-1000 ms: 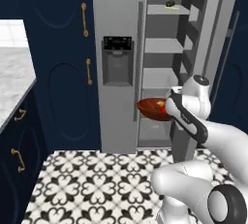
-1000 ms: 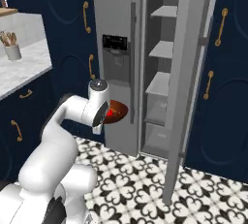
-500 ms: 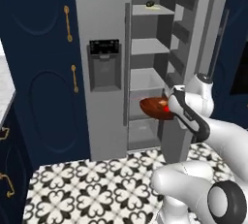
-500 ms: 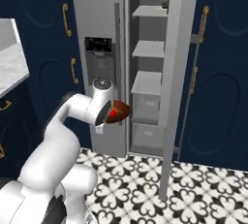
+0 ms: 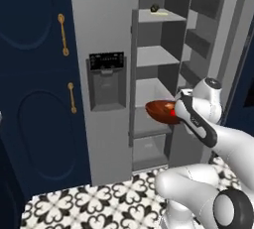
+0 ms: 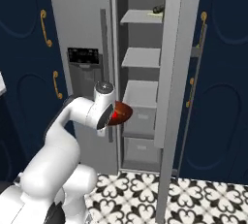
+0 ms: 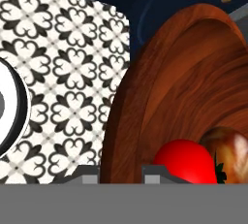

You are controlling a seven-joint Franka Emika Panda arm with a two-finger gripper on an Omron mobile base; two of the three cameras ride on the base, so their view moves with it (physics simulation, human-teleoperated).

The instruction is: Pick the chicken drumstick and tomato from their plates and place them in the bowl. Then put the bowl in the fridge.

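The gripper (image 5: 174, 113) is clamped on the near rim of the bowl (image 5: 159, 111), holding it level in the air in front of the open fridge (image 5: 106, 49), about at the height of the fridge's middle shelf (image 5: 149, 91) and just outside it. Inside the bowl, the tomato (image 7: 186, 163) and the chicken drumstick (image 7: 231, 155) lie side by side against the wall nearest the gripper.

The main risk, as I judge it, is the doorway: the bowl is wide and the fridge opening is narrow, with the open door (image 6: 170, 72) standing close beside the bowl, so a sideways drift could knock the rim against the door edge or the fridge's centre post. A one-sided rim grip gives little resistance to twisting, so a bump could tip the bowl and roll the tomato out. Entering too low would catch the shelf front; too high, the shelf above the middle one
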